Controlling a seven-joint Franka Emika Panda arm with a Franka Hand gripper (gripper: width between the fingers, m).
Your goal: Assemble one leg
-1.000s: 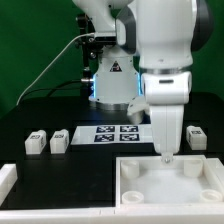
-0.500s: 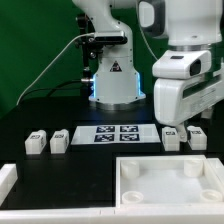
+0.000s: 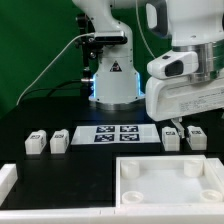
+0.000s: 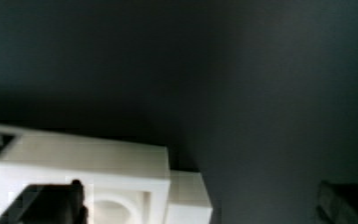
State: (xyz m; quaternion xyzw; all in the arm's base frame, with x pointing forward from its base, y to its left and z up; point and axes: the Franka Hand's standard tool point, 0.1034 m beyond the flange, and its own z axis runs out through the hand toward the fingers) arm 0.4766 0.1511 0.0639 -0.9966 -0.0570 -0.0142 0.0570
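Four small white legs with tags lie on the black table: two at the exterior view's left [image 3: 37,143] [image 3: 60,141] and two at its right [image 3: 171,138] [image 3: 197,137]. My gripper [image 3: 180,123] hangs just above the right pair, its fingers mostly hidden by the hand. In the wrist view the gripper [image 4: 202,205] is open and empty, with dark fingertips [image 4: 51,205] wide apart. A white part with a round recess [image 4: 114,185] lies below them.
The large white tray-like part [image 3: 170,182] with corner recesses lies at the front. The marker board [image 3: 118,133] lies in the middle between the leg pairs. A white piece [image 3: 8,178] sits at the front left. The robot base [image 3: 112,80] stands behind.
The arm has lifted off the tray-like part and moved back and toward the exterior view's right, and now hangs over the right pair of legs.
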